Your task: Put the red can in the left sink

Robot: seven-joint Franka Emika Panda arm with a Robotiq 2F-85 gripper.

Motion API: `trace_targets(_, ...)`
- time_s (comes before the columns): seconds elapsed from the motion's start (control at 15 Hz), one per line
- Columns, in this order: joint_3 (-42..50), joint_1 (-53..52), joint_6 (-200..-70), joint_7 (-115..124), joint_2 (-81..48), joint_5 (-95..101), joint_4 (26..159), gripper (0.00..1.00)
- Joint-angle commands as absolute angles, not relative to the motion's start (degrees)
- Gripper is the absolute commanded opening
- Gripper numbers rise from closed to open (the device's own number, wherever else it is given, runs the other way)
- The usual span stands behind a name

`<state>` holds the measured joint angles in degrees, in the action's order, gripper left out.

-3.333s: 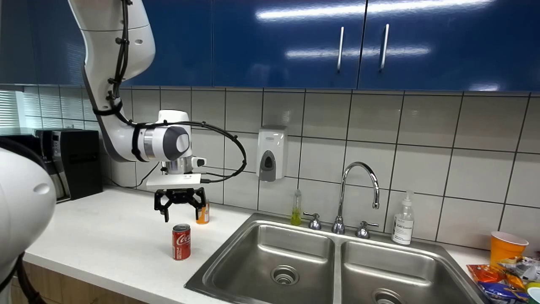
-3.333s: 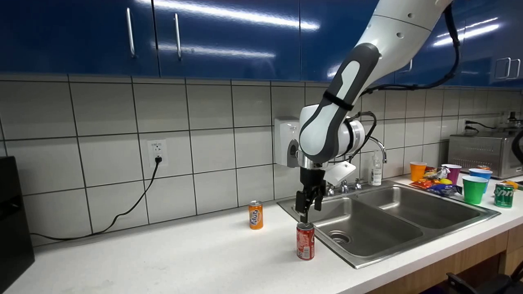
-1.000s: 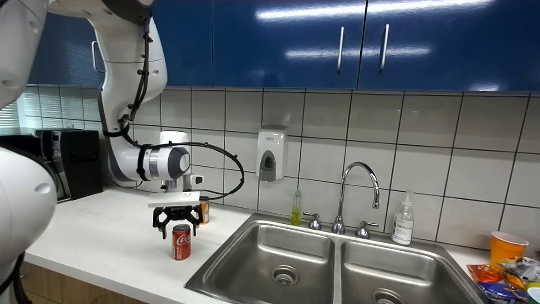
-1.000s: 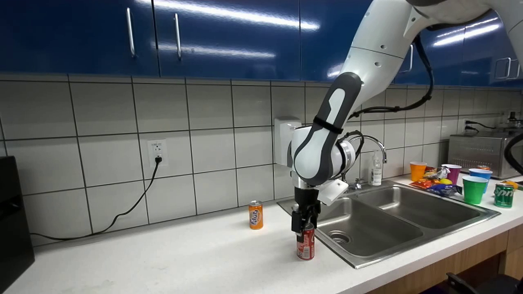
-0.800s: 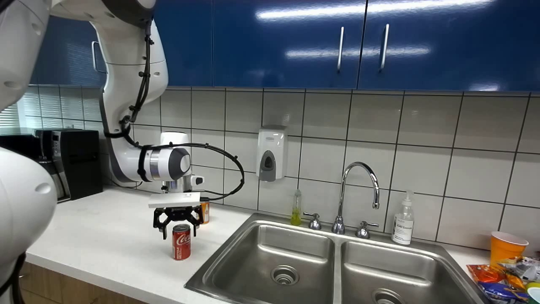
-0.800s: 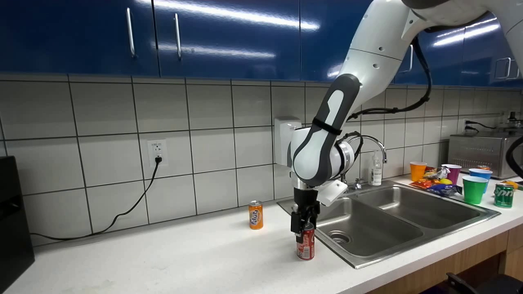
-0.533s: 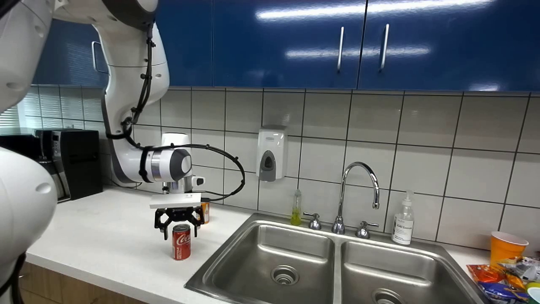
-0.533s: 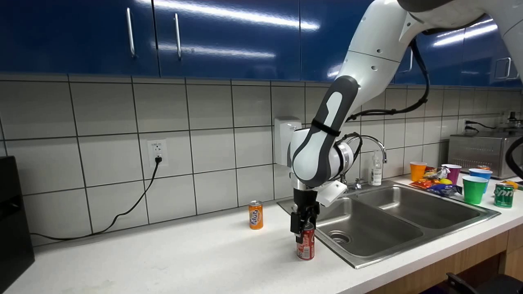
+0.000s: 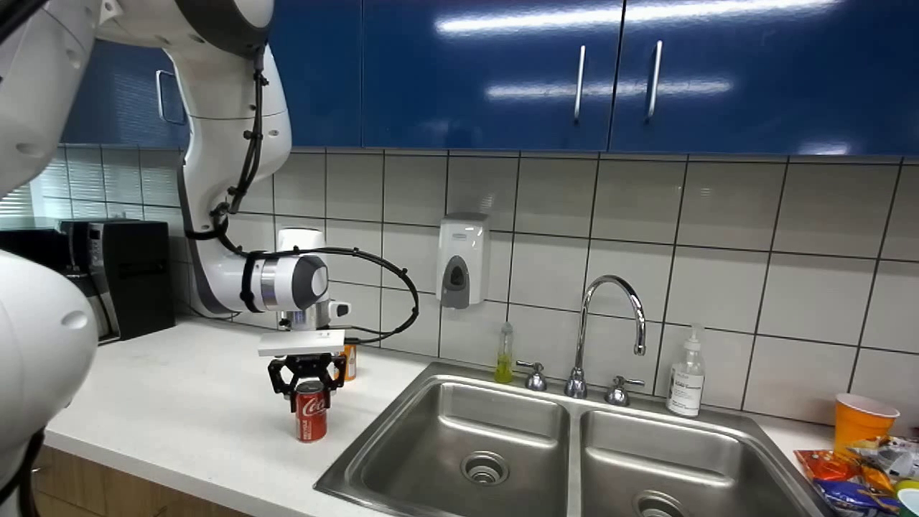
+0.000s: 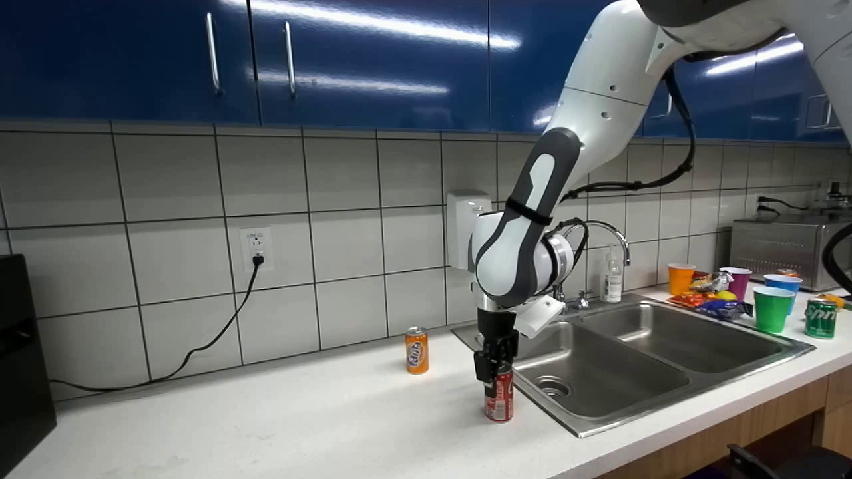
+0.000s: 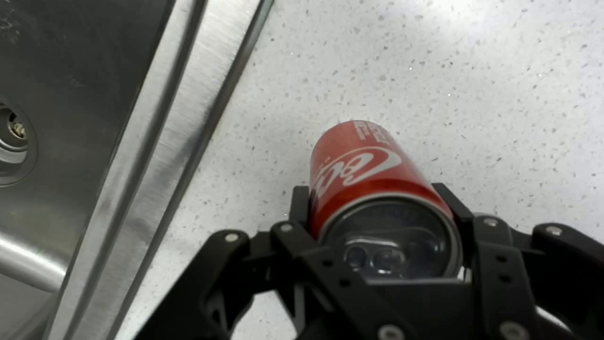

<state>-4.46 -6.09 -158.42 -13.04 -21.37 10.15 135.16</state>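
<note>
Fingers point(image 11: 299, 206) grip the red can point(image 11: 377, 182) high up; carried too low (we worry), it could catch the left sink's rim point(image 11: 172, 141).

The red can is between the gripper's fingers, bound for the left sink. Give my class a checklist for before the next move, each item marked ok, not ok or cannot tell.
1. Gripper closed on the red can: ok; it appears to touch both sides.
2. Grip firm: cannot tell; force does not show.
3. Red can upright: ok; it looks so in both exterior views.
4. Red can raised above the sink rim: not ok; its base is at or close to the counter.
5. Left sink in sight: ok; its drain shows in both exterior views.
6. Orange can apart from the red one: ok; it stands nearer the tiled wall.
</note>
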Motion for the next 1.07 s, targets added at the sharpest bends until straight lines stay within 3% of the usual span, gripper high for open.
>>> trace_targets(0.0,-3.71,-6.82,-159.14,-11.0,-22.09,11.83,134.25,0.38)
trace_targets(1.0,-2.64,-6.27,-157.66,-11.29,-19.36,11.73,134.38,0.38)
